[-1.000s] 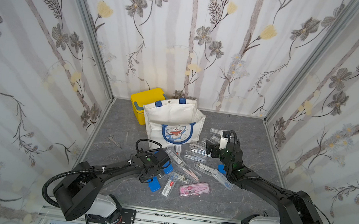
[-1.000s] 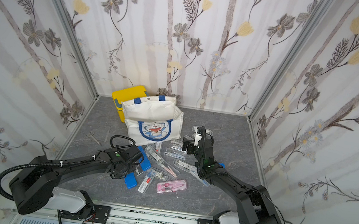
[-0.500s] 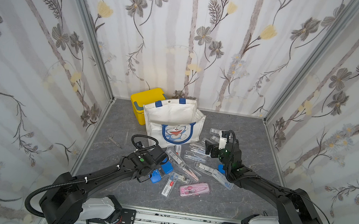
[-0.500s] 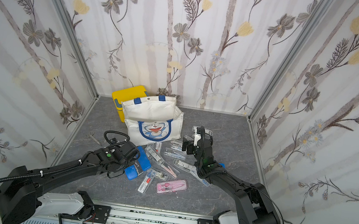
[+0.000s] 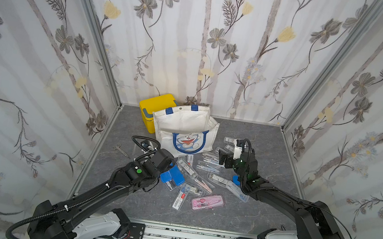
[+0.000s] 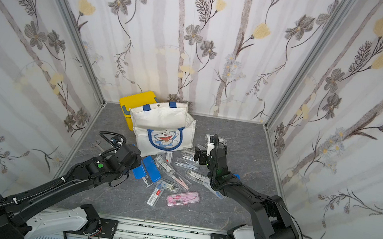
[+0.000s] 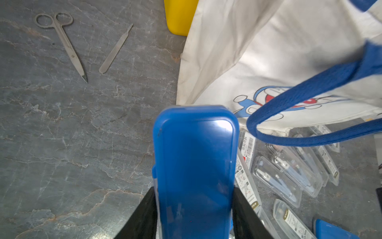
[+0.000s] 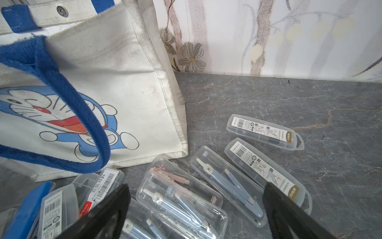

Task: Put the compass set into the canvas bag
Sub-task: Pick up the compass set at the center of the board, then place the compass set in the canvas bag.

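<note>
My left gripper (image 7: pixel 194 207) is shut on a blue compass set case (image 7: pixel 194 165), one black finger on each long side. In both top views the case (image 5: pixel 166 178) (image 6: pixel 138 172) is held just in front of the left bottom corner of the canvas bag (image 5: pixel 184 124) (image 6: pixel 164 124). The bag stands open, white with a blue cartoon cat face, and a blue handle (image 7: pixel 310 91) hangs over its front. My right gripper (image 8: pixel 194 207) (image 5: pixel 224 159) is open, hovering over several clear compass cases (image 8: pixel 182 198) to the right of the bag.
A yellow box (image 5: pixel 153 109) stands behind the bag on its left. Scissors (image 7: pixel 62 41) and a flat metal tool (image 7: pixel 115 49) lie left of the bag. A second blue case (image 5: pixel 177 174), a pink case (image 5: pixel 208 202) and more clear cases are scattered in front.
My left arm has carried the blue case from the front of the table back toward the bag. The right arm has stayed where it was, open.
</note>
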`<move>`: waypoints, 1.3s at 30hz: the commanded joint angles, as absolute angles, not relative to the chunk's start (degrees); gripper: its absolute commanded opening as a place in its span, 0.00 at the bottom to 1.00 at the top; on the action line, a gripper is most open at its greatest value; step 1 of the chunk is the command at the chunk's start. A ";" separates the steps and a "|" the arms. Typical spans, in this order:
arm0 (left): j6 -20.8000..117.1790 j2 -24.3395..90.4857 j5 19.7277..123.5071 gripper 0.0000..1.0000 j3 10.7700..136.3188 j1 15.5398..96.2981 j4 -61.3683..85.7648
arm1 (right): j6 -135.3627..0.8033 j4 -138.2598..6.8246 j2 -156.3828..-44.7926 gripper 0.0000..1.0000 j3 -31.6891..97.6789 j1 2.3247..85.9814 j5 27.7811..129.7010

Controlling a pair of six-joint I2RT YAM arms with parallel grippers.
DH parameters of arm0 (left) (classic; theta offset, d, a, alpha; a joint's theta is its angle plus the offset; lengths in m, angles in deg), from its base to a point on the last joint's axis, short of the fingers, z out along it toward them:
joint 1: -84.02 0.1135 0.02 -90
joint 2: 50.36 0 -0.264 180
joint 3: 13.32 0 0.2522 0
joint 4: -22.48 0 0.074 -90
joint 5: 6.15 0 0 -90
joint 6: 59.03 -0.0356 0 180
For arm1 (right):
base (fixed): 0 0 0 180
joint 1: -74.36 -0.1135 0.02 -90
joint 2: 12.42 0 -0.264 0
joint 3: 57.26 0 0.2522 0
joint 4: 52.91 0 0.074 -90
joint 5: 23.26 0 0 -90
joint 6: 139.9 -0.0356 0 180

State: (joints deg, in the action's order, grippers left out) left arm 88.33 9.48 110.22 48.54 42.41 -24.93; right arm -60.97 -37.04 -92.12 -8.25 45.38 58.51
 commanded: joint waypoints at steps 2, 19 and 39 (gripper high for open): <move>83.70 8.97 113.63 0.48 52.40 42.68 -23.86 | -61.33 -34.84 -92.14 0.99 -7.81 45.30 58.35; 71.98 16.50 111.52 0.49 76.88 44.88 -19.63 | -61.45 -34.06 -92.23 1.00 -7.81 45.32 59.35; 67.06 50.20 104.66 0.50 95.71 54.48 -1.20 | -60.09 -35.11 -90.36 0.99 -9.51 45.36 56.91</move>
